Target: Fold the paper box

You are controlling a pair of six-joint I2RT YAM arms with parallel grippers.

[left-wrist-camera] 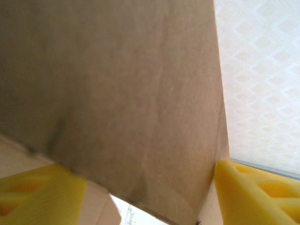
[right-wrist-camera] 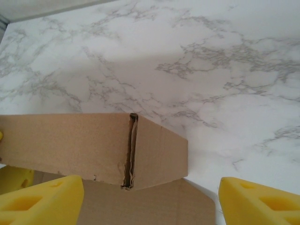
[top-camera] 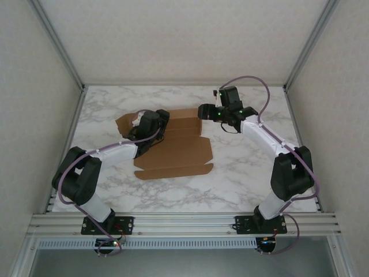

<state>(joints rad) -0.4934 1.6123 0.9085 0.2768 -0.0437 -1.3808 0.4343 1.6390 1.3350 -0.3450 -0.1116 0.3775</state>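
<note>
Paper box point(top-camera: 173, 147) spread mid-table point(top-camera: 248, 173), both grippers parted.
Its long axis is laid left-right; a raised flap point(left-wrist-camera: 122, 93) is straddled by the left gripper point(top-camera: 154, 121), and its far-right corner is overhung by the right gripper point(top-camera: 206, 111).

Shows the paper box point(top-camera: 179, 153) on the table point(top-camera: 248, 173) left of centre, left gripper point(top-camera: 163, 118) over its far-left part, right gripper point(top-camera: 203, 111) beside its far-right corner.

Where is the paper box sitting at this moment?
In the top view the paper box lies left of centre on the marble table, the left gripper over its far-left part, the right gripper at its far-right corner.
</note>
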